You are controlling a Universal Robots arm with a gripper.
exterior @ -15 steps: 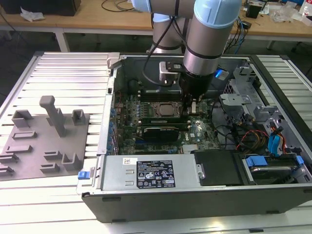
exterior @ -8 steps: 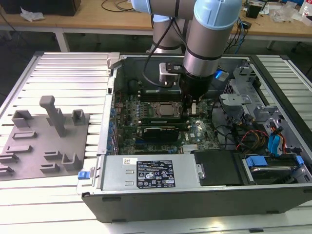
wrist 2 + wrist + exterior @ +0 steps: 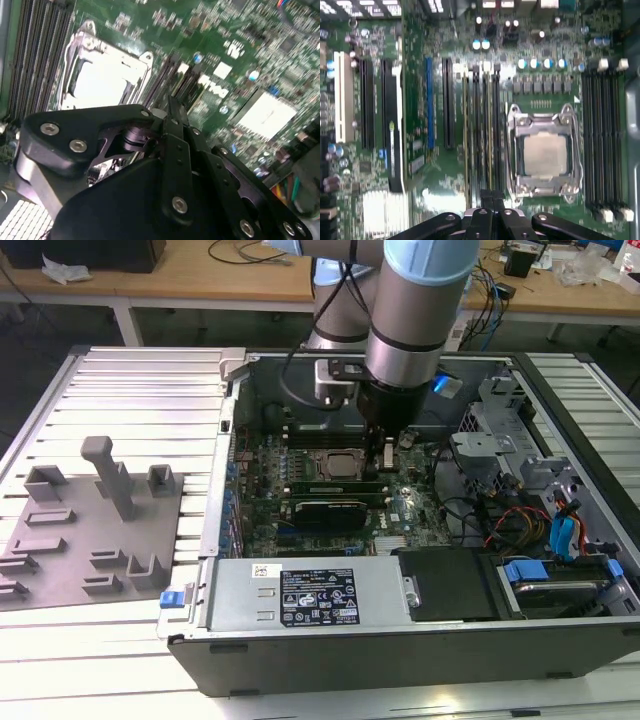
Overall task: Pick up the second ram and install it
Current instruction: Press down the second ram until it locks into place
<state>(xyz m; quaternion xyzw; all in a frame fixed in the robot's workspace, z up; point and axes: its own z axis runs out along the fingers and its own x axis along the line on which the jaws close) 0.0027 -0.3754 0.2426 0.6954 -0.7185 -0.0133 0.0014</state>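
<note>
Because the computer case [image 3: 200, 640] lies on its side with the panel off, the board [image 3: 300, 475] faces up and the arm can come straight down onto it. At the lower middle of the exterior view sits the grey power box [image 3: 300, 592], and at the lower left the grey holder tray [image 3: 90, 525] lies outside the case. Further in, at the frame's centre, the claw [image 3: 385, 462] is low over the memory slots just beside the processor socket [image 3: 335, 462]. In the first wrist view its fingers [image 3: 482, 200] are drawn narrow, nearly together, at one end of the second ram [image 3: 488, 140], which stands edge-up in a slot beside the socket [image 3: 544, 152]. Whether they pinch the stick or only bear on it I cannot tell. Another stick [image 3: 465, 140] stands in a slot nearby. Beyond the case, wooden benches [image 3: 200, 280] cross the top.
</note>
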